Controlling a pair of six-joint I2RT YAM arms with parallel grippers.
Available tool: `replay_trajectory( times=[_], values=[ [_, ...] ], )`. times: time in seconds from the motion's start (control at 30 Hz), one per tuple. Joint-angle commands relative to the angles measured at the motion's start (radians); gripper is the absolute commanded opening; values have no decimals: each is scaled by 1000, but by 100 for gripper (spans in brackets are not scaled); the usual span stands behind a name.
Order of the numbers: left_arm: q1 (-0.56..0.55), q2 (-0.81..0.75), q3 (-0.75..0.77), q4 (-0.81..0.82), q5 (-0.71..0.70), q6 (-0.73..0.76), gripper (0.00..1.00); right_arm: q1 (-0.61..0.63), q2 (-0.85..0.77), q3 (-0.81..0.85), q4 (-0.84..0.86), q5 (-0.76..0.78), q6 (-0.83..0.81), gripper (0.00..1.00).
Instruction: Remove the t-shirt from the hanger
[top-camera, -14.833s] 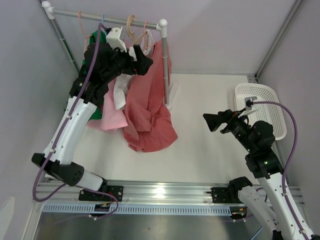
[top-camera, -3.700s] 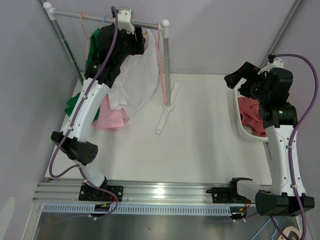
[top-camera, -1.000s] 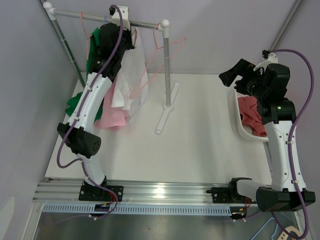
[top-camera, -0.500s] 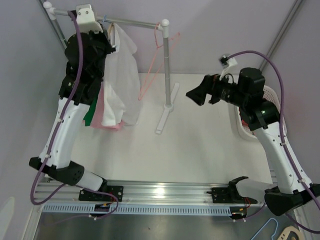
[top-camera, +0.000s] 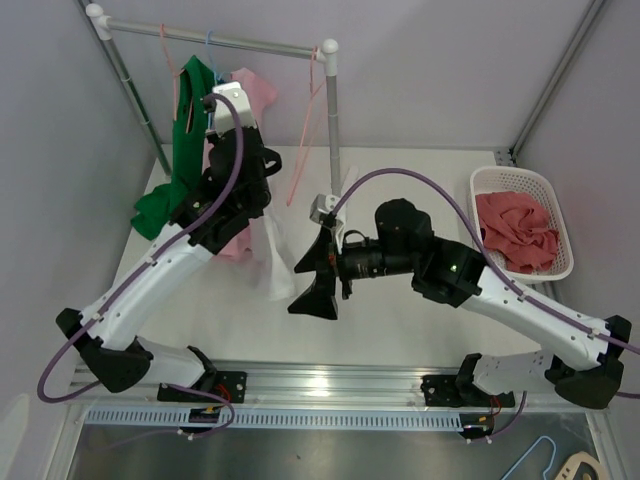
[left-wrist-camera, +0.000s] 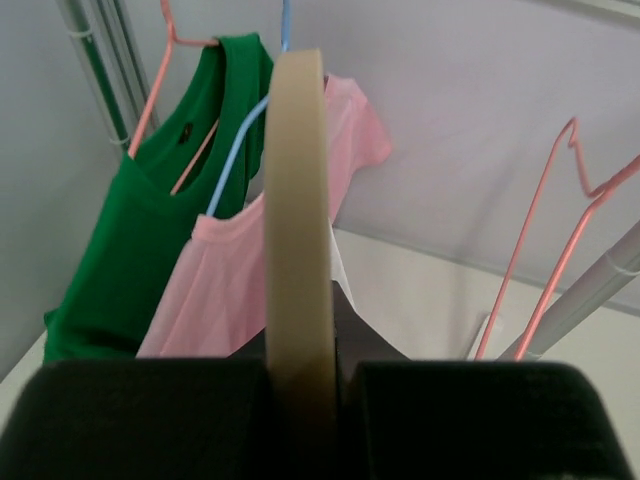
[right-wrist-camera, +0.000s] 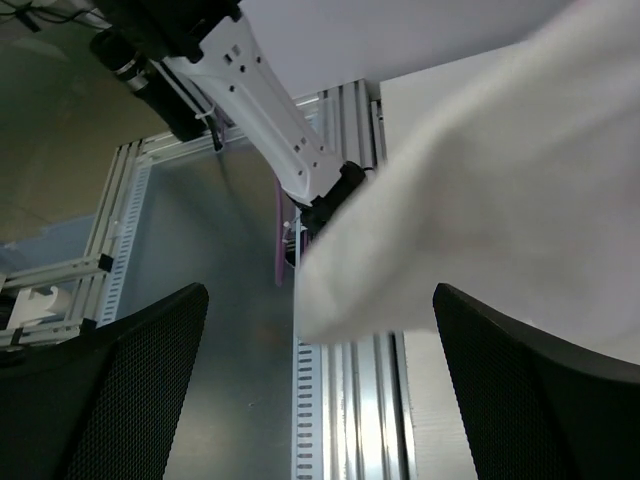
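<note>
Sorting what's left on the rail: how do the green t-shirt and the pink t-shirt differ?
The green t-shirt hangs on a pink hanger; the pink t-shirt hangs on a blue hanger. The green t-shirt is nearer the rail's left end in the top view; the pink t-shirt hangs to its right. Both hang from the same rail on thin hangers.

The white t-shirt (right-wrist-camera: 520, 170) is a blur cut off by the right wrist view's edges; from above, the left arm (top-camera: 230, 180) hides its top; the beige hanger (left-wrist-camera: 297, 200) is blurred
</note>
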Motion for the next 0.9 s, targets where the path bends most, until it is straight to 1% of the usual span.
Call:
replay_trajectory(
  times=[0.0, 0.03, 0.17, 0.23, 0.27, 0.3, 0.33, 0.37, 0.4, 0.43, 0.5, 0.63, 0.7, 0.73, 0.77, 0.8, 0.83, 0.87],
  values=[
    [-22, -2, -24, 36, -118, -94, 1, 52, 17, 15, 120, 62, 4, 99],
    [-26, -4, -31, 27, -115, -121, 1, 58, 25, 12, 132, 79, 3, 99],
    [-45, -7, -48, 10, -138, -152, 1, 62, 76, 30, 167, 121, 0, 99],
    [-47, -1, -44, -1, -135, -162, 1, 70, 121, 59, 160, 164, -6, 99],
    [-49, -1, -44, -5, -133, -165, 1, 75, 134, 63, 163, 200, -13, 98],
    [-49, -2, -44, -11, -124, -169, 1, 78, 142, 55, 172, 211, -20, 83],
    [-49, -4, -48, -11, -119, -175, 1, 78, 149, 52, 178, 222, -20, 65],
    [-49, -7, -48, -4, -115, -174, 1, 78, 161, 52, 181, 234, -20, 32],
    [-49, -7, -51, 1, -112, -169, 1, 78, 166, 52, 180, 248, -20, 5],
    [-49, -7, -54, 7, -106, -160, 1, 78, 166, 52, 175, 251, -13, 0],
    [-39, 4, -56, 18, -101, -163, 1, 81, 146, 44, 172, 227, -11, 0],
    [11, 56, -38, 9, -26, -201, 1, 110, 56, -23, 166, 205, 15, 0],
    [49, 94, -4, 9, -6, -203, 1, 131, 2, -78, 134, 214, 36, 0],
    [60, 108, 20, 18, -1, -191, 1, 162, -18, -106, 128, 234, 47, 0],
    [72, 123, 30, 18, 18, -188, 1, 177, -35, -136, 131, 245, 76, 0],
    [94, 140, 79, 15, 23, -188, 1, 194, -51, -211, 143, 254, 96, 0],
    [103, 169, 94, 16, 29, -172, 1, 213, -79, -253, 157, 260, 119, 0],
    [118, 186, 108, 18, 37, -163, 1, 254, -87, -331, 195, 270, 160, 0]
  ],
)
